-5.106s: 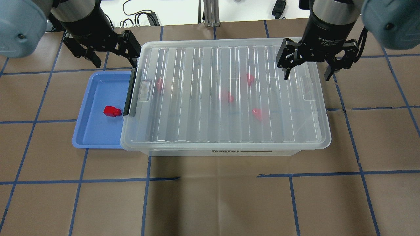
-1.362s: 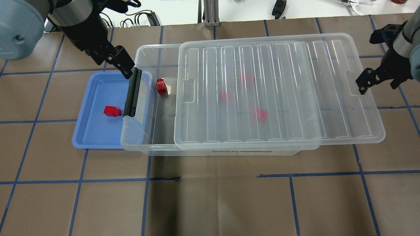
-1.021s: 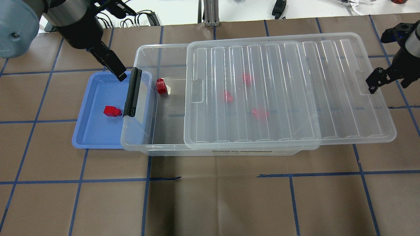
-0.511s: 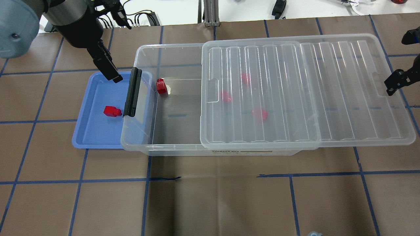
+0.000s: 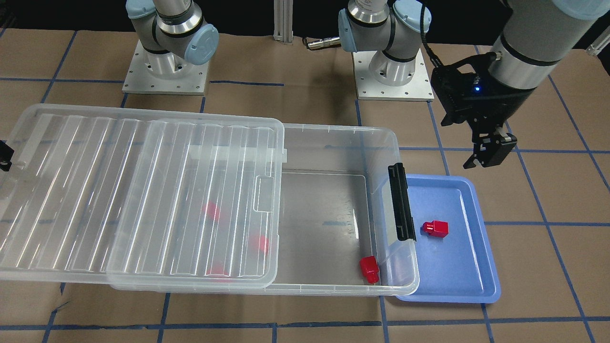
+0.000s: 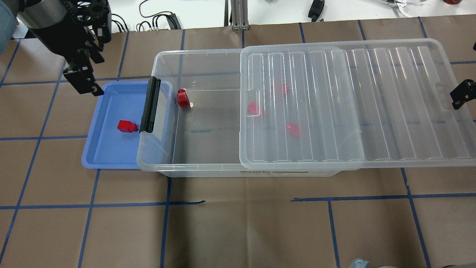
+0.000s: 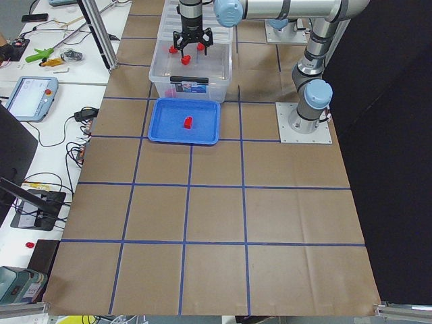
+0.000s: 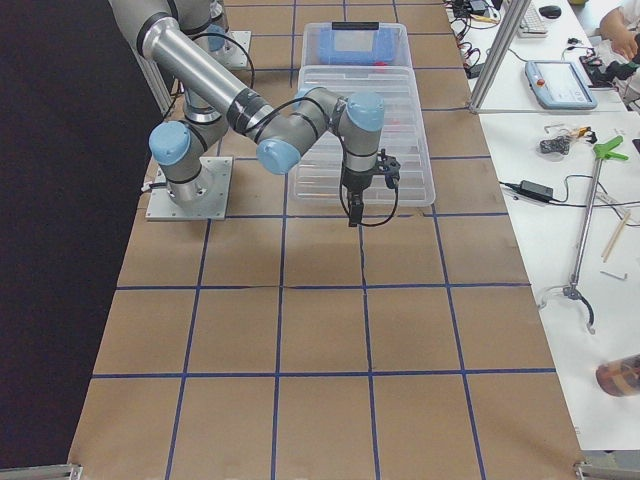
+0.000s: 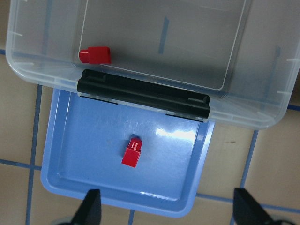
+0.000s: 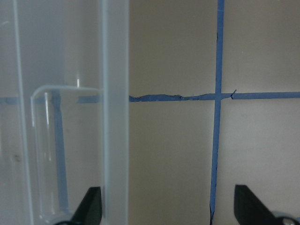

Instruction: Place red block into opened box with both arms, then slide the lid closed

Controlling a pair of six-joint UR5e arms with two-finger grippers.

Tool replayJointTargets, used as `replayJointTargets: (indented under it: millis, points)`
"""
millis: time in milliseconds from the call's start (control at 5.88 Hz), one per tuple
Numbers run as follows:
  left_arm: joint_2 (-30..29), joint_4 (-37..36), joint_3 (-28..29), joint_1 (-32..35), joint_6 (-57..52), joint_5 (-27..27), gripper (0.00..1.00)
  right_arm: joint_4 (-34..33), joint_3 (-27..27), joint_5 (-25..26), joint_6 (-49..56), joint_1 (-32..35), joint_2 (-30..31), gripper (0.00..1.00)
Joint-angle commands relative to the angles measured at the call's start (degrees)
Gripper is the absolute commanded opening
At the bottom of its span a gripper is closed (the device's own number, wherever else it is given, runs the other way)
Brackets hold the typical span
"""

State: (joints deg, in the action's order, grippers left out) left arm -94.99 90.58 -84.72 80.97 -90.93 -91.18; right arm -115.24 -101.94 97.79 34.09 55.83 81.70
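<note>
The red block [image 9: 131,152] lies in the blue tray [image 9: 61,154], at 6 o'clock from the box [image 9: 262,108] latch [image 9: 143,93], with the left pincer [image 9: 168,208] spread wide and empty. Only the right wrist view shows the right pincer [image 10: 168,206] released, the lid [image 10: 115,93] edge between its fingers. The overhead view shows the label [image 6: 273,172], which reads "STORAGE BOX".

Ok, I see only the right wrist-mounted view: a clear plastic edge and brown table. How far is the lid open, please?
Observer: The lid is slid toward the robot's right; the box is uncovered at its latch end, nearly half.
Operator: Is any red block outside the box?
Observer: Yes, one red block lies in the blue tray beside the latch end.
Operator: And the left hand, where is it?
Observer: The left hand hangs above the blue tray, open and holding nothing.
</note>
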Motion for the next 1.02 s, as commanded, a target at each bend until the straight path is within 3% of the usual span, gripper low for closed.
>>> replayJointTargets:
  millis: [0,340,511,851]
  points:
    - [-3.7,-3.9,-0.4,-4.3,-14.0,-0.1,0.98,0.4,1.0,0.5,-0.8,0.2,1.6,1.00]
    - [-6.4,-8.9,-5.3,-4.7,-15.3,0.0,0.98,7.7,5.9,0.4,-5.9,4.8,4.9,1.00]
    - [-8.3,-15.2,-9.3,-4.7,-21.4,0.4,0.98,15.8,9.1,0.2,-12.8,9.1,7.0,1.00]
    - [-11.7,-26.0,-15.5,-4.7,-22.3,0.2,0.98,28.3,17.4,-0.5,-28.5,21.3,7.5,1.00]
